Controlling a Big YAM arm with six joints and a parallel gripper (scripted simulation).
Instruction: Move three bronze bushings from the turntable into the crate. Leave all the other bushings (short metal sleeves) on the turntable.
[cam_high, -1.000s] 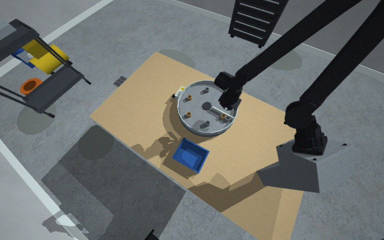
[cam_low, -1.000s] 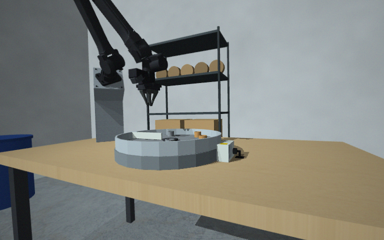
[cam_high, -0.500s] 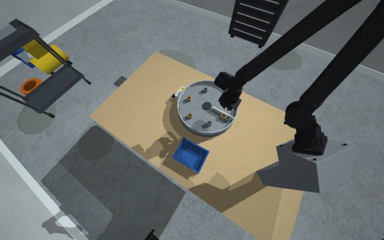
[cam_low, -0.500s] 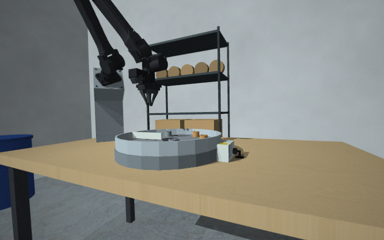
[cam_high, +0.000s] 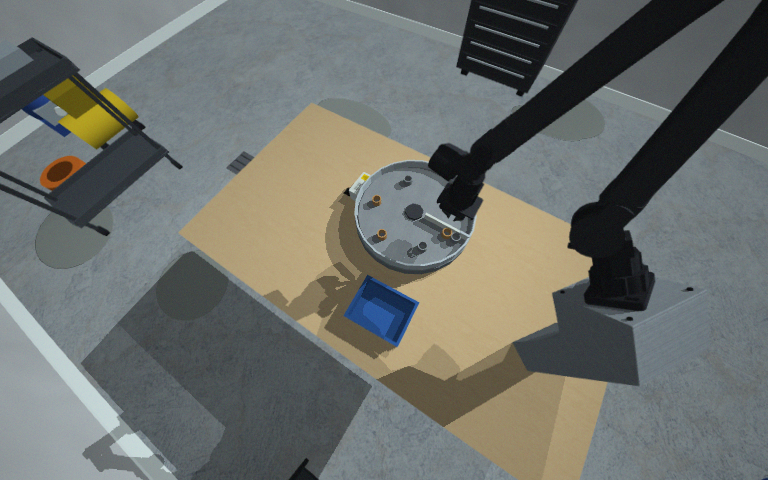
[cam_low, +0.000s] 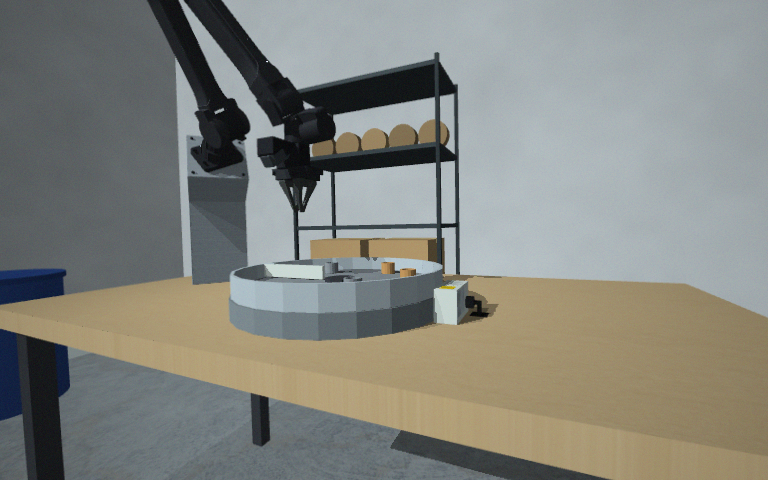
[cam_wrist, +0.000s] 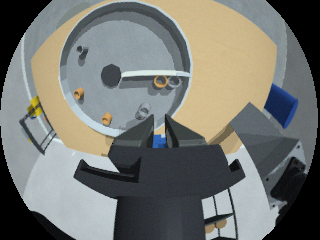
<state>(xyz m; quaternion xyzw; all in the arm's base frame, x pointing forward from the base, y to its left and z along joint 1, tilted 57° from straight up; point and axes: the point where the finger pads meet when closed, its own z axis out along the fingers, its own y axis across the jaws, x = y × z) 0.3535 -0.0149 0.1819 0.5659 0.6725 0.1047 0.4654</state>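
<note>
The grey turntable (cam_high: 413, 215) holds three bronze bushings (cam_high: 376, 199) (cam_high: 381, 233) (cam_high: 446, 232) and three grey ones (cam_high: 406, 180) (cam_high: 455, 237) (cam_high: 421, 246). One bronze and one grey bushing rest against a white bar (cam_high: 447, 223). The blue crate (cam_high: 381, 310) stands empty on the table in front of the turntable. My gripper (cam_low: 298, 208) hangs high above the turntable's right side, pointing down, also seen in the top view (cam_high: 456, 215). In the wrist view its fingers are nearly shut, with only a narrow gap and nothing between them. The bar and bronze bushing (cam_wrist: 160, 82) lie below.
A white control box (cam_low: 450, 302) sits against the turntable's left rim. The robot's grey pedestal (cam_high: 617, 333) stands at the table's right end. A shelf rack (cam_low: 385, 169) stands behind the table and a blue barrel (cam_low: 28, 339) beside it.
</note>
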